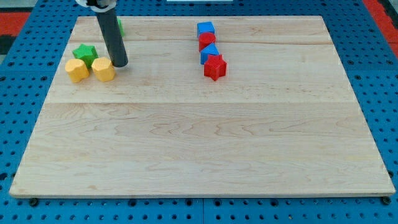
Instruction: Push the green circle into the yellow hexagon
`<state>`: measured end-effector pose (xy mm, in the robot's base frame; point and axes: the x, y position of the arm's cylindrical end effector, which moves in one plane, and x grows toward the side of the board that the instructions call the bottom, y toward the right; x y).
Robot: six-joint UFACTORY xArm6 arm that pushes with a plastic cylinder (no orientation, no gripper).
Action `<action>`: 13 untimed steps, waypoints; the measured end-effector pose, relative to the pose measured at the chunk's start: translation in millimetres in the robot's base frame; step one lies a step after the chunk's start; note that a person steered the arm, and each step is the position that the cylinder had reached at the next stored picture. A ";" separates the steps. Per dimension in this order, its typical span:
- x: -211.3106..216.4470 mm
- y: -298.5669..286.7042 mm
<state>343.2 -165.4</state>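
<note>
The green circle [120,26] lies near the board's top left and is mostly hidden behind my dark rod; only a sliver shows at the rod's right side. Two yellow blocks sit side by side below it: the right one [103,70] looks like the hexagon, and the shape of the left one [77,70] is unclear. My tip [120,65] rests on the board against the right side of the right yellow block, well below the green circle.
A green star [84,53] sits just above the yellow blocks, left of the rod. At top centre, running down the view: a blue cube [206,29], a red block [207,40], a blue block [209,53] and a red star [215,67]. The wooden board [199,149] has blue pegboard around it.
</note>
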 end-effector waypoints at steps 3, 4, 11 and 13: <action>-6.6 4.8; -33.0 38.8; -150.8 3.9; -133.0 -50.3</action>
<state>210.2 -215.7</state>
